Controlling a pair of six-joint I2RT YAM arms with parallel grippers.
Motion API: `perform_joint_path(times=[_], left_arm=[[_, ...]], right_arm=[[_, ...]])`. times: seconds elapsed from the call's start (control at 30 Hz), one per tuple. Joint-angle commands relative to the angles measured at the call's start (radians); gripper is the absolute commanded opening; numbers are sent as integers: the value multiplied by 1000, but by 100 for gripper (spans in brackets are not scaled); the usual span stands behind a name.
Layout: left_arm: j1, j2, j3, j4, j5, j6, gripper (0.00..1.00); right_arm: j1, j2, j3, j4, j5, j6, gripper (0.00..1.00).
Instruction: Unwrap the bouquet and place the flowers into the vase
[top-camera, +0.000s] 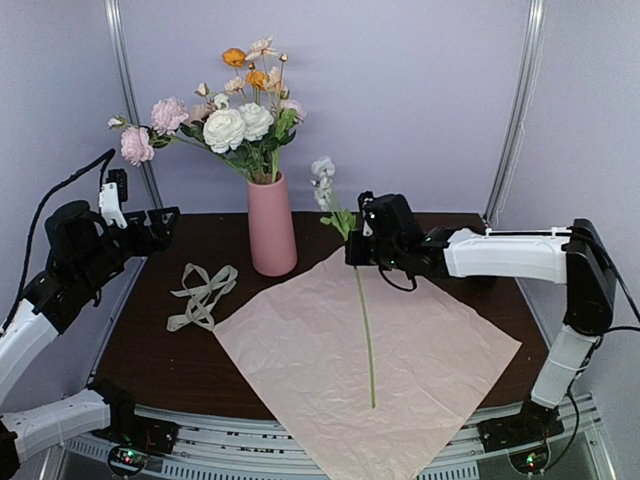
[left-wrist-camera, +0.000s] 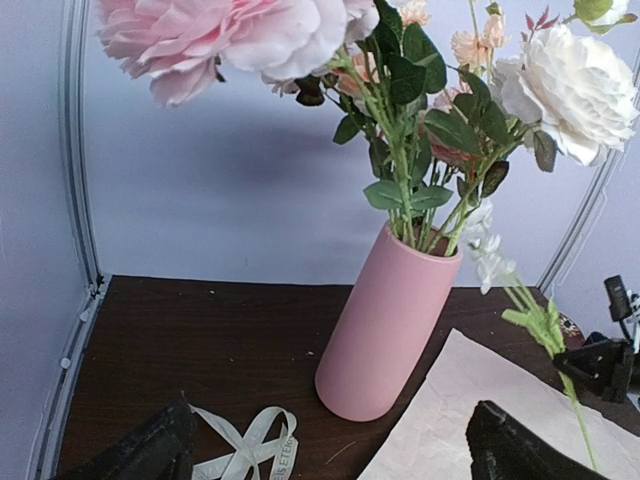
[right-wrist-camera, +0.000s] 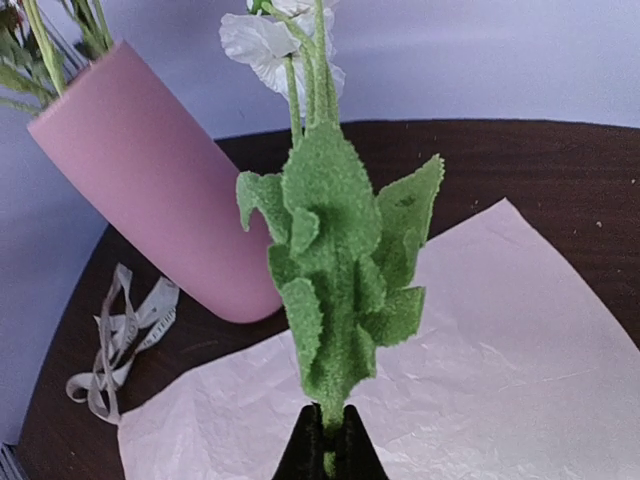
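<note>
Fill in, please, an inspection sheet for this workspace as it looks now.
Surface: dark table, partly covered by spread pink paper.
Job's things: vase upright, holding most flowers; single flower outside it, above the paper.
Clutter: cream ribbon lying loose on the table, left of the paper.
Grippers: left jaws open, empty; right jaws shut on the single flower's stem.
Cables: one black cable at the far left, another below the right jaws.
Surroundings: lilac walls, metal poles.
</note>
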Motion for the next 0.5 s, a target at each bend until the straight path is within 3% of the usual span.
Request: perform_joint_path(times=[0.0, 0.1, 0.23, 0.47], left_arm=[[6, -17, 0, 26, -8, -18, 98], [7, -14, -3, 32, -9, -28, 98], [6, -8, -10, 45, -3, -42, 98], [6, 1, -29, 70, -9, -45, 98]], right_arm=[[-35, -143, -1, 54, 125, 72, 0], [-37, -264, -53, 226, 219, 63, 0], [-37, -397, -253, 734, 283, -58, 0], [-37, -323, -213, 1271, 151, -270, 0]])
